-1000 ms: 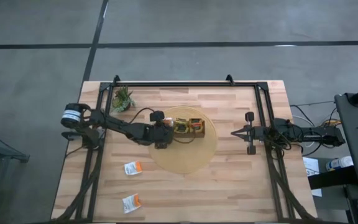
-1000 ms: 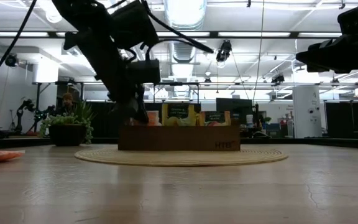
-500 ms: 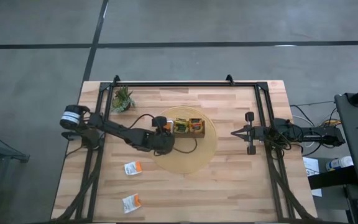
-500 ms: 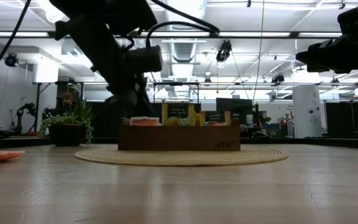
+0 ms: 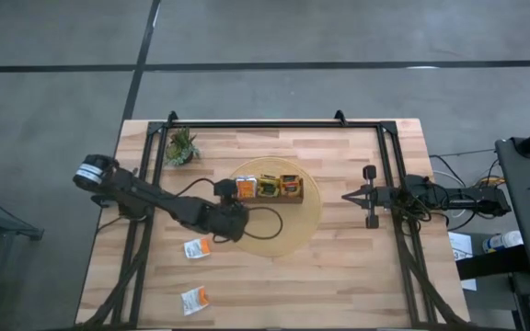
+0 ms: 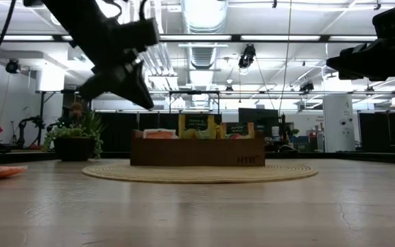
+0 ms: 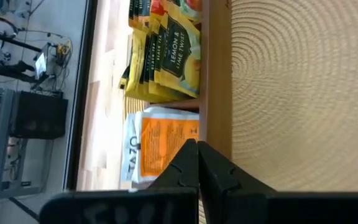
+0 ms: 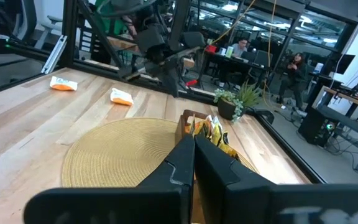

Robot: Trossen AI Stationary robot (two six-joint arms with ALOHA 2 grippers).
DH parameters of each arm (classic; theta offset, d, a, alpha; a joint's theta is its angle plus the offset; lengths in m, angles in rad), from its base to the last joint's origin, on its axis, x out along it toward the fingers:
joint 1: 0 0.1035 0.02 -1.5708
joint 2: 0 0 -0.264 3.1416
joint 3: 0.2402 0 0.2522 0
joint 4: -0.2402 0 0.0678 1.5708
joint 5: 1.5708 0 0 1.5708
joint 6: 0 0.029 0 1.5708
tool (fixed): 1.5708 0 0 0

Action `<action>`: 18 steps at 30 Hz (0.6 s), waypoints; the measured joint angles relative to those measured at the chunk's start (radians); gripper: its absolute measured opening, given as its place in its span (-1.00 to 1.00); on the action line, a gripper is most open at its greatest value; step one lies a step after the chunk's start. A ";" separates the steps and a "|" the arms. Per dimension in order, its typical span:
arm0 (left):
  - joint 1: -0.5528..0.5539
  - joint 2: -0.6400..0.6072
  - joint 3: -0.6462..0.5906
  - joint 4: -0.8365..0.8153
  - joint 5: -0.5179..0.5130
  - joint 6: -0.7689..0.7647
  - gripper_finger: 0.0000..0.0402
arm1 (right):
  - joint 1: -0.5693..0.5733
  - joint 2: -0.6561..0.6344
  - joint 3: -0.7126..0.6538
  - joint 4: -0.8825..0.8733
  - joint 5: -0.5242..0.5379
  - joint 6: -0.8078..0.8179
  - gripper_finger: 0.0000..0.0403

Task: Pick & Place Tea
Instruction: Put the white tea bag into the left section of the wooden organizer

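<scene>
Left gripper (image 5: pixel 231 227) is clenched empty over the round mat's (image 5: pixel 283 234) edge, its arm hiding some mat, while tea sachets (image 5: pixel 267 187) fill the wooden tray (image 6: pixel 197 152), two more sachets (image 5: pixel 196 248) loose on the table (image 5: pixel 339 276).

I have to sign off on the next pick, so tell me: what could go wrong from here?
1. The left claw is shut and empty near the mat's edge; unless it opens, it may shove the nearest loose sachet rather than grip it.
2. Both loose sachets lie flat on the table, so the fingertips may scrape the wood or slip off.
3. The tray looks well filled; another sachet might snag.
</scene>
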 joint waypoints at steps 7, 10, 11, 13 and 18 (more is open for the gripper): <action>-0.082 -0.039 0.000 -0.064 -0.022 -0.153 -1.00 | 0.000 0.000 0.000 0.000 0.000 0.000 -0.96; -0.122 -0.049 0.000 -0.087 -0.023 -0.229 -1.00 | 0.000 0.000 0.000 0.000 0.000 0.000 -0.96; -0.136 -0.051 0.000 -0.091 -0.023 -0.254 -1.00 | 0.000 -0.001 0.000 0.000 0.000 0.000 -0.96; -0.164 -0.057 0.000 -0.103 -0.026 -0.309 -1.00 | 0.000 -0.001 0.000 0.000 0.000 0.000 -0.96; -0.246 -0.063 0.020 -0.175 -0.055 -0.481 -1.00 | 0.000 -0.001 0.000 0.000 0.000 0.000 -0.96</action>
